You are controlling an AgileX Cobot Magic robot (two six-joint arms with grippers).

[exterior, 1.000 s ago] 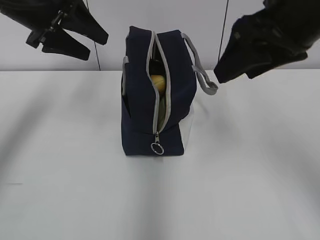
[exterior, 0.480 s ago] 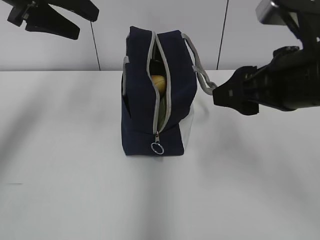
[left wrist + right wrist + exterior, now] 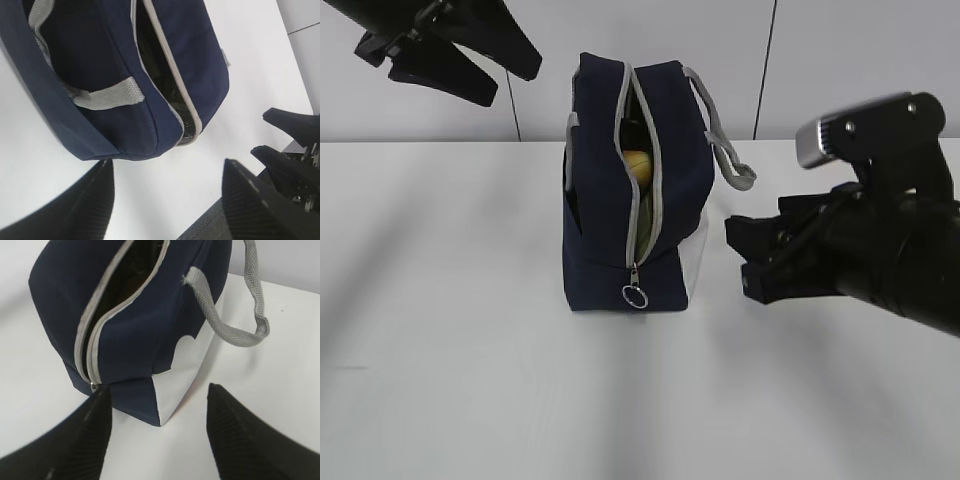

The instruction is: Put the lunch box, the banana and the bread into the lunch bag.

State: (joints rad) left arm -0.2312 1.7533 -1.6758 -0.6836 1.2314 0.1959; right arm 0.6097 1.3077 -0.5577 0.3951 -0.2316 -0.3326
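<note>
The navy lunch bag (image 3: 605,200) stands upright mid-table, its grey-trimmed zipper (image 3: 632,180) partly open, its pull ring (image 3: 635,296) at the near end. Through the slit shows a yellowish rounded item (image 3: 638,163); I cannot tell whether it is the bread or the banana. The lunch box is hidden. My left gripper (image 3: 515,85) hangs open and empty high at the bag's back left; in its own view the left gripper (image 3: 167,175) is over bare table beside the lunch bag (image 3: 100,75). My right gripper (image 3: 740,258) stands open and empty just right of the bag, facing the white side panel (image 3: 185,370).
A grey webbing handle (image 3: 725,160) droops off the bag's right side toward my right gripper. The white table (image 3: 470,380) spreads around the bag, with a pale panelled wall (image 3: 840,60) close behind. The right arm's bulk (image 3: 890,260) fills the space right of the bag.
My right gripper has dropped from high at the upper right to a lower place beside the bag's right side. The left gripper stayed high at the upper left, shifting only slightly.
</note>
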